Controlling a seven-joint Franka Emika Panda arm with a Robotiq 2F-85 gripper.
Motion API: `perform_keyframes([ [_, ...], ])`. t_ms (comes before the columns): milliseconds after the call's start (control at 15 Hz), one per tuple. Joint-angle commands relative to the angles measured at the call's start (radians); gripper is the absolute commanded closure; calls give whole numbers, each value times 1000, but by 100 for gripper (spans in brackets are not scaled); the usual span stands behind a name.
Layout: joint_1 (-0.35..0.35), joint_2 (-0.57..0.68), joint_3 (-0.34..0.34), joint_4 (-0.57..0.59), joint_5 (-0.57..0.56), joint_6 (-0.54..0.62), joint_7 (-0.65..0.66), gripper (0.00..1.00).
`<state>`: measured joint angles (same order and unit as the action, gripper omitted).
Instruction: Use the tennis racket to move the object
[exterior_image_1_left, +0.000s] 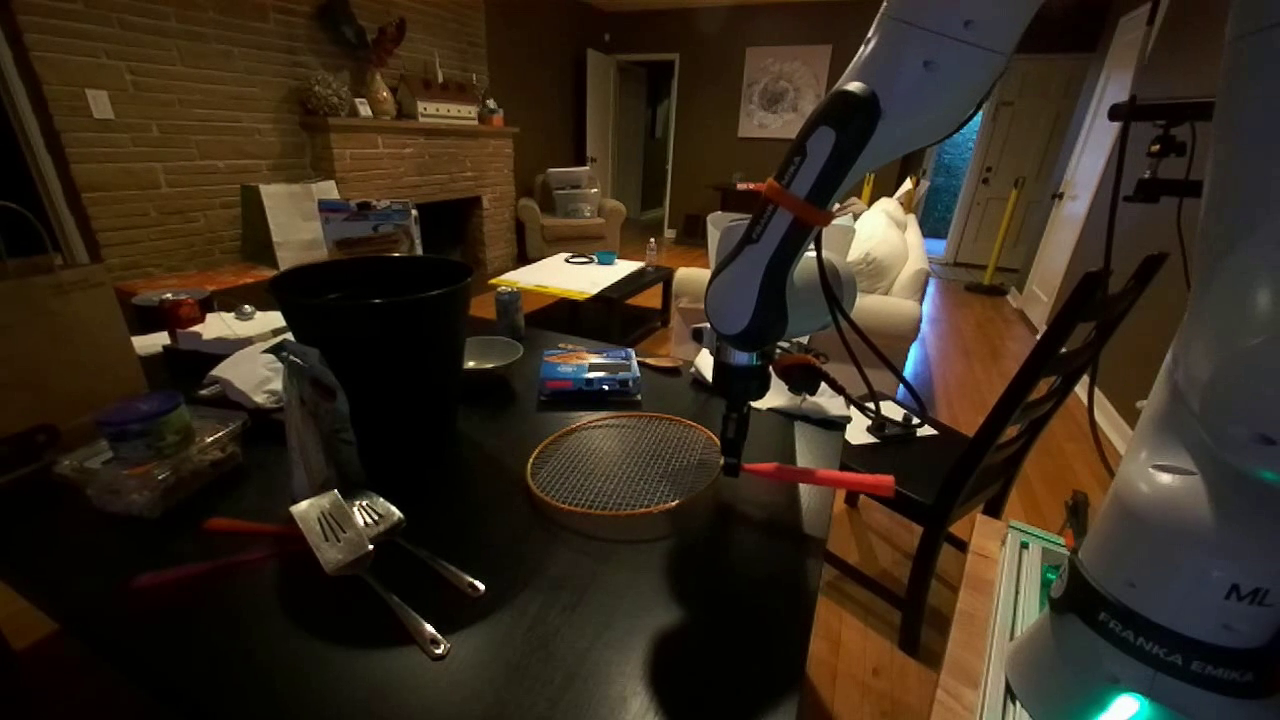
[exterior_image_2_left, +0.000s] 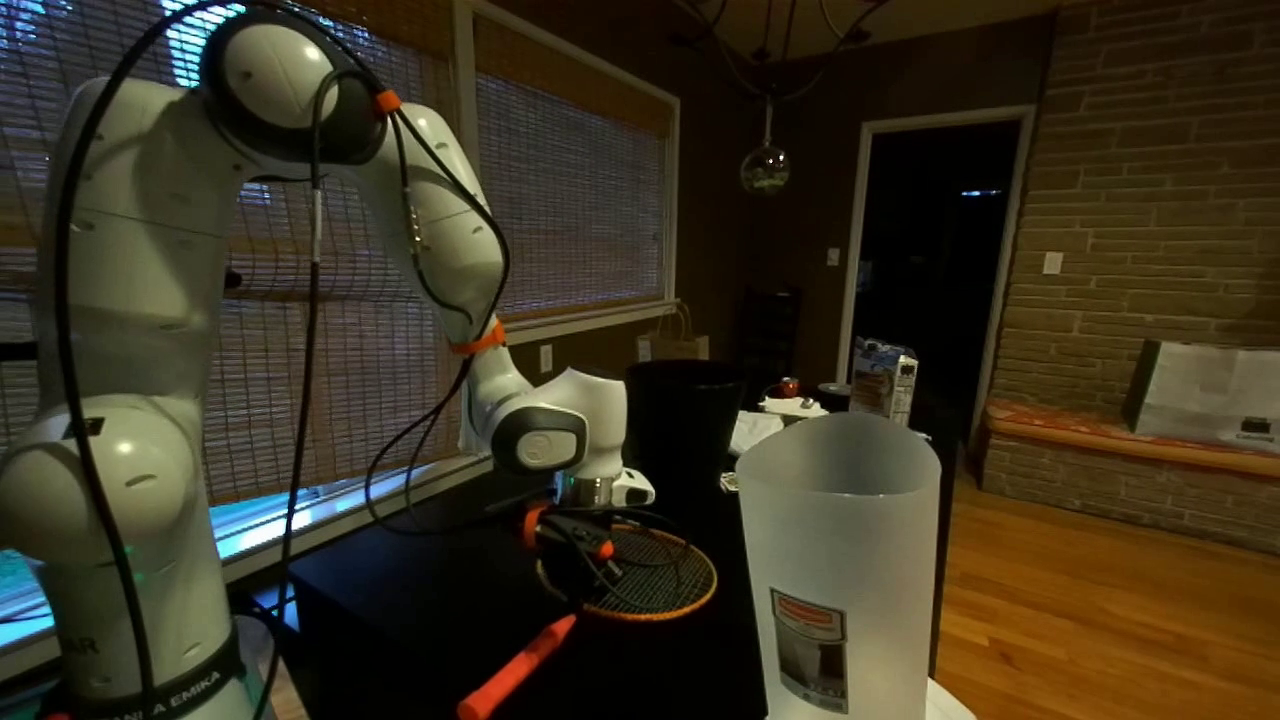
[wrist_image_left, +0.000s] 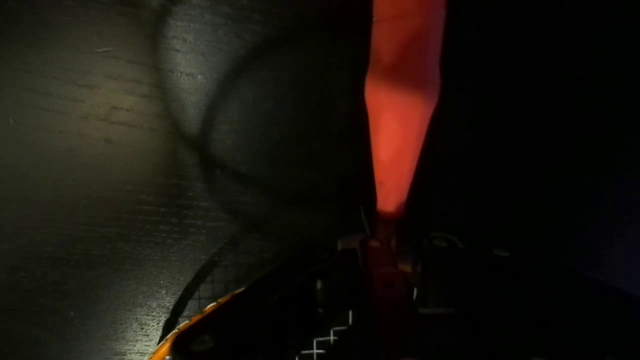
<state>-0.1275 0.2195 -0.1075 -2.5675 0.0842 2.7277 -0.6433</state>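
On the far left of an exterior view, a clear box (exterior_image_1_left: 125, 490) sat on the black table (exterior_image_1_left: 570, 630). A tub (exterior_image_1_left: 145, 430) with a blue lid was on top of it or behind it; I could not tell which. Next came a big black bin (exterior_image_1_left: 375, 365). Two shiny metal spatulas (exterior_image_1_left: 333, 532) with slots were in front of the bin, close together. Just right of the bin was a bowl (exterior_image_1_left: 492, 353), and a can (exterior_image_1_left: 510, 313) stood behind it. Then came the small blue packet (exterior_image_1_left: 590, 374) with a red patch. It lay flat on the table, just behind the hoop of the tennis racket (exterior_image_1_left: 635, 465). That hoop was round and orange, level, with its strings facing up. I could not tell if it touched the table. To the right of the hoop was my gripper (exterior_image_1_left: 733, 470). It pointed straight down, and its fingers (exterior_image_1_left: 736, 438) were squeezed together on the racket's thin neck, pinching it between the hoop and the red handle (exterior_image_1_left: 820, 478). The wrist view was very dark, but I saw the neck go in between the fingertips. The handle stuck out to the right. After that stood a black chair (exterior_image_1_left: 985, 445), and on the far right was my white base (exterior_image_1_left: 1125, 600) with a green light (exterior_image_1_left: 1125, 706).
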Motion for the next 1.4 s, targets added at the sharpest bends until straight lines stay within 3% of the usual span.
perform_keyframes([
  [0, -34, 46, 34, 20, -17, 27, 32, 97],
  [333, -47, 75, 54, 22, -23, 48, 62, 97],
  [400, -49, 77, 58, 22, -23, 49, 67, 64],
  [467, -50, 78, 61, 23, -25, 45, 73, 63],
  [800, -54, 68, 70, 24, -30, 35, 95, 30],
  [1067, -25, -52, 55, 13, -89, -35, 136, 2],
  [1333, -2, -224, 53, 27, -136, -146, 166, 0],
])
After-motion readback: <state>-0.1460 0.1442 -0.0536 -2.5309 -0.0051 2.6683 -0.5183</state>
